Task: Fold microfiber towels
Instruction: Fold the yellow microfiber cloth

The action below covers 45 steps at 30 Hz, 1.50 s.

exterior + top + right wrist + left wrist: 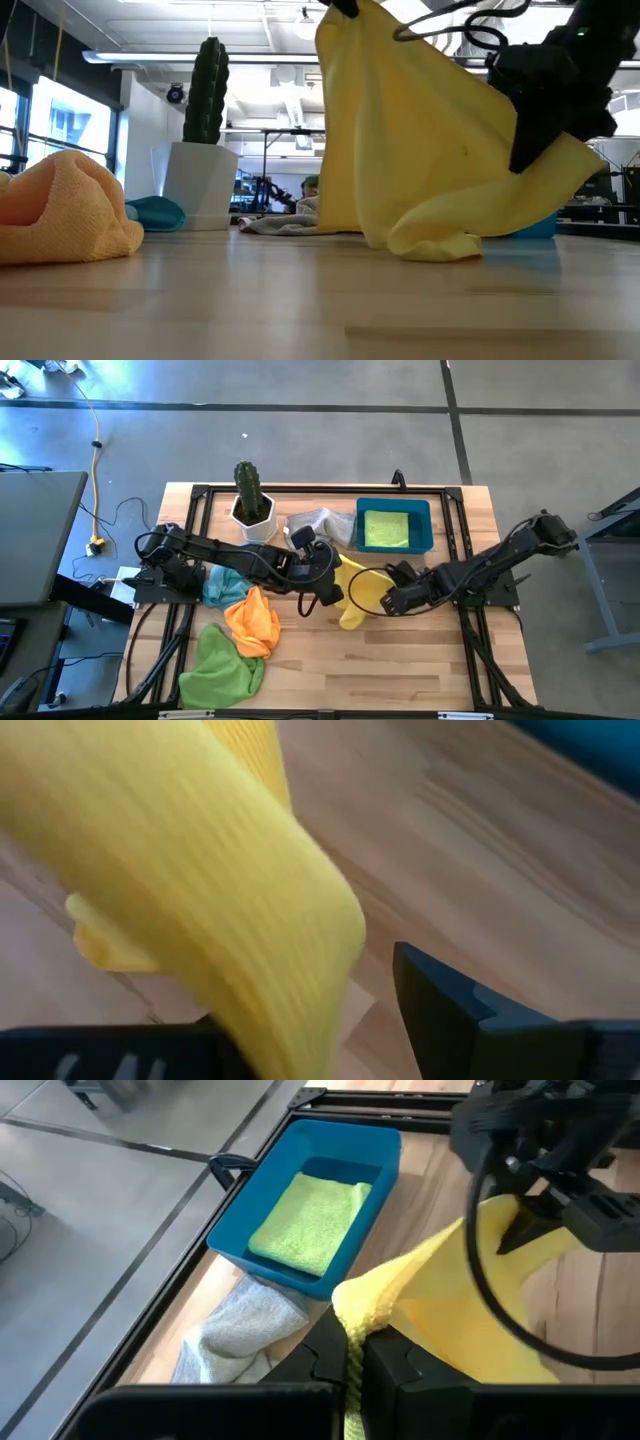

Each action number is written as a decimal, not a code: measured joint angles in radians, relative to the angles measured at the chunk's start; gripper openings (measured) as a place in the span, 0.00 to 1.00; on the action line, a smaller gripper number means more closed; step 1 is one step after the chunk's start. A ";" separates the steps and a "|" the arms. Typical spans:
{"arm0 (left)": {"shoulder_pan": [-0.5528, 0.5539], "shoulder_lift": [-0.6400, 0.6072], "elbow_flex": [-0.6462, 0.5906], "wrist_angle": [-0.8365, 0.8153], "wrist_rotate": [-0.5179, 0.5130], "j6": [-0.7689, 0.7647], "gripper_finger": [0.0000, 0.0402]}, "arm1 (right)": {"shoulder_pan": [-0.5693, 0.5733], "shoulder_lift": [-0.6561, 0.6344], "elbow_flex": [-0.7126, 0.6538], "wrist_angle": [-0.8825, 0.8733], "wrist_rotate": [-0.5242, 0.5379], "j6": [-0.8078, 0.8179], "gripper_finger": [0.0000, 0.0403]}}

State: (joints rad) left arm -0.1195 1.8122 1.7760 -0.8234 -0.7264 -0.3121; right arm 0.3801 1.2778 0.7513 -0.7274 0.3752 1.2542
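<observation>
From above, the left gripper (322,598) and the right gripper (392,598) meet near the middle of the wooden table (400,670), with the soft yellow microfiber towel (355,592) bunched between them. Behind the right gripper sits a rigid blue plastic bin (432,528) holding a folded lime green microfiber towel (386,528); a crumpled grey microfiber towel (322,523) lies beside the bin. In front of the left arm lie a light blue microfiber towel (222,586), an orange microfiber towel (254,622) and a second lime green microfiber towel (222,665). A potted green cactus (248,495) stands at the back.

At table level, the yellow towel hangs lifted, its lower folds touching the table, a dark gripper at its right edge.

In the left wrist view, the left fingers (400,1370) are closed tightly on a ridge of yellow towel.

In the right wrist view, yellow towel drapes over one finger; the other finger (450,1010) stands apart, so its hold cannot be told.
</observation>
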 joint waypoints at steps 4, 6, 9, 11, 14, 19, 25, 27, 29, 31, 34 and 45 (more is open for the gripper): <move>0.004 0.000 0.000 0.000 -0.005 -0.002 0.00 | 0.032 0.000 -0.001 -0.029 -0.003 0.062 0.33; 0.009 0.000 0.000 0.000 -0.010 -0.002 0.00 | 0.048 0.000 -0.001 -0.039 -0.004 0.083 0.33; 0.011 0.000 0.000 0.000 -0.011 -0.001 0.00 | 0.067 0.000 -0.001 -0.048 0.007 0.091 0.33; 0.015 0.000 0.000 0.000 -0.011 -0.002 0.00 | 0.075 0.000 -0.001 -0.051 0.034 0.090 0.32; 0.015 0.001 0.000 0.001 -0.011 -0.002 0.00 | 0.078 0.000 -0.001 -0.050 0.065 0.091 0.29; 0.015 0.001 0.000 0.001 -0.011 0.000 0.00 | 0.075 0.000 -0.001 -0.024 0.184 0.085 0.31; 0.015 0.001 0.000 0.002 0.028 0.003 0.00 | 0.019 0.000 -0.001 0.047 0.235 -0.043 0.47; 0.015 0.001 0.000 0.003 0.043 0.023 0.00 | -0.008 0.008 -0.001 0.071 0.234 -0.083 0.51; 0.011 0.002 -0.001 0.003 0.044 0.042 0.00 | -0.035 0.023 -0.001 0.090 0.224 -0.139 0.53; 0.007 0.002 -0.001 0.004 0.045 0.046 0.00 | -0.058 0.047 -0.001 0.126 0.210 -0.210 0.54; 0.006 0.002 -0.001 0.004 0.045 0.056 0.00 | -0.094 0.087 -0.001 0.187 0.171 -0.308 0.53; 0.001 0.002 -0.001 0.004 0.118 0.089 0.00 | -0.218 0.119 -0.001 0.246 0.015 -0.675 0.52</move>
State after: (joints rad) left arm -0.1184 1.8141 1.7752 -0.8196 -0.6083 -0.2230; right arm 0.1625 1.3972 0.7502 -0.4817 0.3903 0.5789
